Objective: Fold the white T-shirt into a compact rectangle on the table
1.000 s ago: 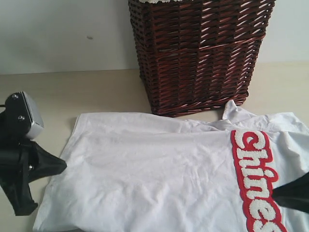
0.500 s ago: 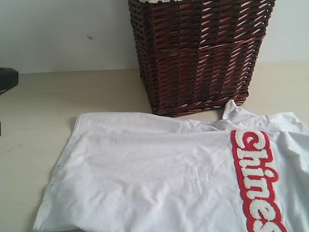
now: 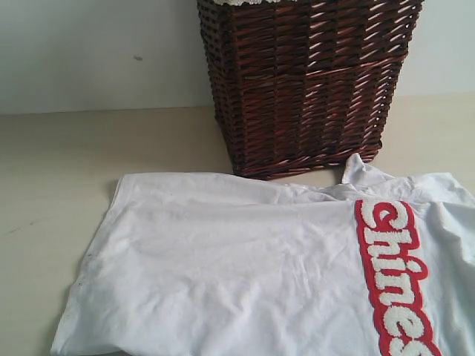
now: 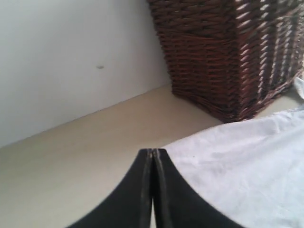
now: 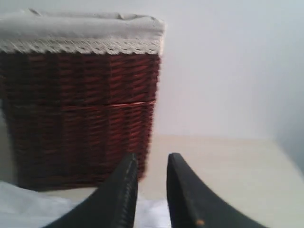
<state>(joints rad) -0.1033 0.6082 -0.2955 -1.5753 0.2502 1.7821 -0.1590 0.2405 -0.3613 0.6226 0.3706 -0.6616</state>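
A dark brown wicker basket [image 3: 304,81] with a lace-edged pale cloth liner [image 5: 80,31] stands before the white wall [image 3: 96,52].

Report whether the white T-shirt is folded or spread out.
Spread, not compact: the white T-shirt lies wide and wrinkled on the table, lettering up. Its near and right edges leave the view.

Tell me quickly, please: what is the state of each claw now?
Left black claw: closed, holding nothing.
Right black claw: open, holding nothing.
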